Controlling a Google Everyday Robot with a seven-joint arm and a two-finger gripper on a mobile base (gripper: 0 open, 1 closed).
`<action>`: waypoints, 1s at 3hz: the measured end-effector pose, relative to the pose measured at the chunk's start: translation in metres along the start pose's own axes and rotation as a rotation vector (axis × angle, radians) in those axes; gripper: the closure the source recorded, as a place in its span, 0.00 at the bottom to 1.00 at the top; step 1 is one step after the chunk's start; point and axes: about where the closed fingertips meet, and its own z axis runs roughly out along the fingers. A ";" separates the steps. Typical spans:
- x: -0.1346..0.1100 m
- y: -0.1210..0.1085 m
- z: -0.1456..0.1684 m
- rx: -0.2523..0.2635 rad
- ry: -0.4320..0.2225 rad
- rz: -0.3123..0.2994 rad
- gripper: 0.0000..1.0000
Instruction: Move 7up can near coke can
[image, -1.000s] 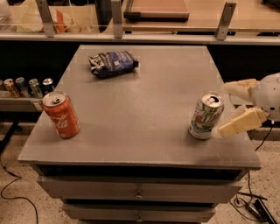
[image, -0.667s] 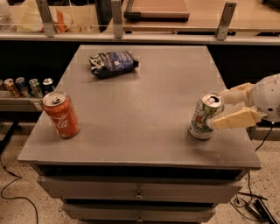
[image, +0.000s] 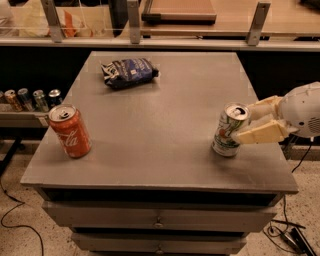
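Observation:
The 7up can (image: 227, 131), white with green and red markings, stands on the grey table (image: 165, 125) near its right front corner. My gripper (image: 243, 124) reaches in from the right. Its cream fingers (image: 261, 132) sit on either side of the can's upper half and press against it. The can still rests on the table. The coke can (image: 70, 131), red with white script, stands upright near the table's left front corner, far from the 7up can.
A dark blue chip bag (image: 129, 71) lies at the back left of the table. Several small cans (image: 31, 99) stand on a low shelf to the left. A counter with metal posts (image: 133, 21) runs behind. Cables (image: 290, 235) lie on the floor at right.
My gripper has moved left onto the 7up can, and its fingers have narrowed from a wide spread to the can's width. The 7up can has shifted slightly left; the coke can and the bag have stayed in place.

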 end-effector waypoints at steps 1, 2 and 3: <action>-0.001 -0.001 0.002 -0.008 0.008 0.001 1.00; -0.005 -0.006 0.000 -0.009 0.020 -0.009 1.00; -0.016 -0.015 -0.011 0.000 0.026 -0.031 1.00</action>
